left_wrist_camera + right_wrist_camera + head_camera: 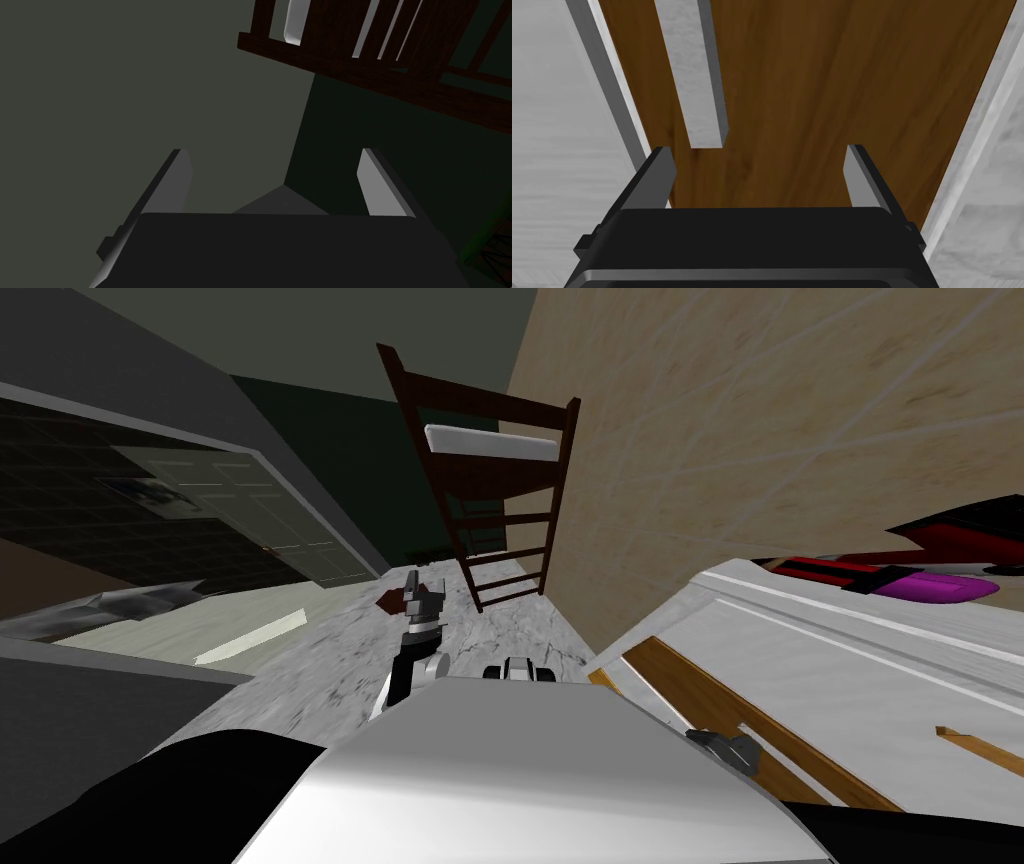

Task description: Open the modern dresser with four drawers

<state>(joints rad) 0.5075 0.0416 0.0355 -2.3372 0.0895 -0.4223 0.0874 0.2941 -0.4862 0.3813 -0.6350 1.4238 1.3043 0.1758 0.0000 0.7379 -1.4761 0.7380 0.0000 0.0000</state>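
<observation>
The dresser (850, 658) stands close at my right, white with brown wooden drawer fronts (720, 698). My right gripper (735, 750) is up against one of those fronts. In the right wrist view its fingers are open before the brown drawer front (822, 85). A pale grey bar handle (694, 75) runs away from the gripper (759, 165), its near end just beyond the inner side of one finger (659, 175). Nothing is between the fingers. My left gripper (415, 598) is held out ahead over the floor, open (272, 170) and holding nothing.
A dark wooden chair (500, 488) with a white cushion stands ahead against the tan wall. A pale door (250, 513) lies to the left. Red and magenta objects (930, 586) rest on the dresser top. The mottled grey floor (330, 658) stretches in front.
</observation>
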